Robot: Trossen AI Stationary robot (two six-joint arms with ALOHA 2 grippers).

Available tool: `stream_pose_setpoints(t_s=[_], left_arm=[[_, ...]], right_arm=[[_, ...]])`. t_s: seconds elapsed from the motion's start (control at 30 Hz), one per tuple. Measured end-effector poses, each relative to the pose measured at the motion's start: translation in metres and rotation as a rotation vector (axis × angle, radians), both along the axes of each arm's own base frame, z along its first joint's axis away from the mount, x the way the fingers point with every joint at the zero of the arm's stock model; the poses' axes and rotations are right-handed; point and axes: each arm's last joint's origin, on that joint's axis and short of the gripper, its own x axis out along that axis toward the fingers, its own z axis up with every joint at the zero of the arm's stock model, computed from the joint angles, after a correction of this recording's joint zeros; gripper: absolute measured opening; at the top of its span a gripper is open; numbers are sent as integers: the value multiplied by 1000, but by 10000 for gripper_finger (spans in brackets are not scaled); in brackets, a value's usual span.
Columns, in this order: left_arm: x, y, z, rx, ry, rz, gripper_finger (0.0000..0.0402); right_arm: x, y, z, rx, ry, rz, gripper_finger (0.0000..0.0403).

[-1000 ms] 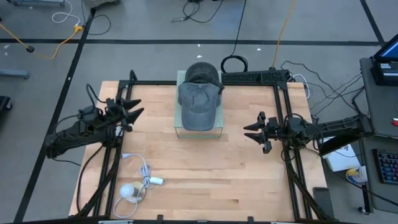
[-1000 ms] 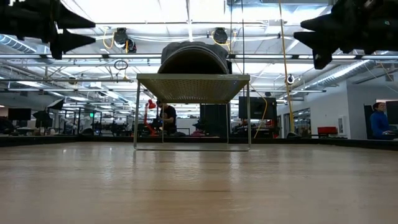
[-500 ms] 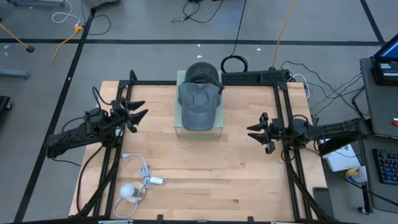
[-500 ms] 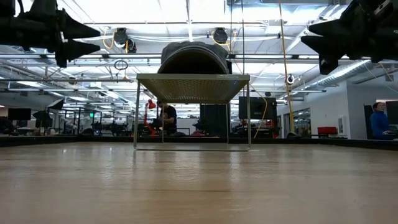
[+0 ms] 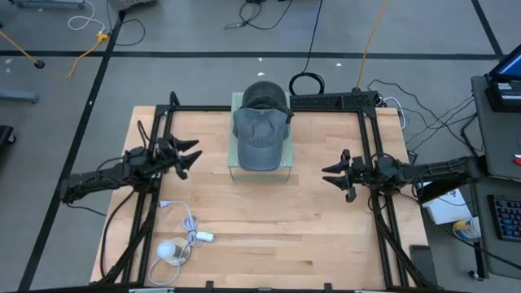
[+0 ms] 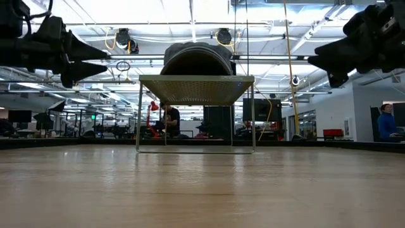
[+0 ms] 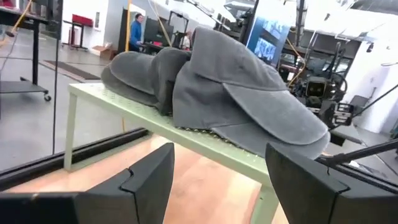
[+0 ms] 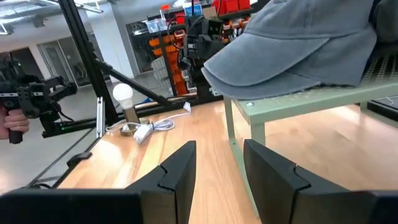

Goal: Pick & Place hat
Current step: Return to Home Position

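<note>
Gray cap [image 5: 259, 137] laid on shelf [image 5: 286, 163] at centre, black cap [image 5: 265, 93] partly covered above it, left gripper [image 5: 197, 151] and right gripper [image 5: 326, 175] spread open, empty.

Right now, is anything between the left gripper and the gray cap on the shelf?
Nothing visible is. The left gripper, fingers open, hangs off the left side of the shelf, with only bare table below the gap to the gray cap. The right gripper waits on the far side.

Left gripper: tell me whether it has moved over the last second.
Yes. In the high view the left gripper has moved closer to the left side of the shelf, and slightly toward the picture's bottom.
</note>
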Motion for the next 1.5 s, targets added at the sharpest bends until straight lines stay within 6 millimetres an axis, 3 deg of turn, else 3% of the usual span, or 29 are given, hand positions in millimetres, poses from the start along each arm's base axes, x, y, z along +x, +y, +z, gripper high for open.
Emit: stream_pose_setpoints(t_s=[0.6,1.03,1.5], left_arm=[[3,-4,-5,-8,71,6,257],[8,-5,-11,-41,132,-37,257],[8,-5,-11,-41,129,-38,257]], right_arm=[[-7,-5,-22,17,220,-40,130],[-6,-11,-24,102,242,-100,130],[-3,-9,4,135,-57,-43,130]])
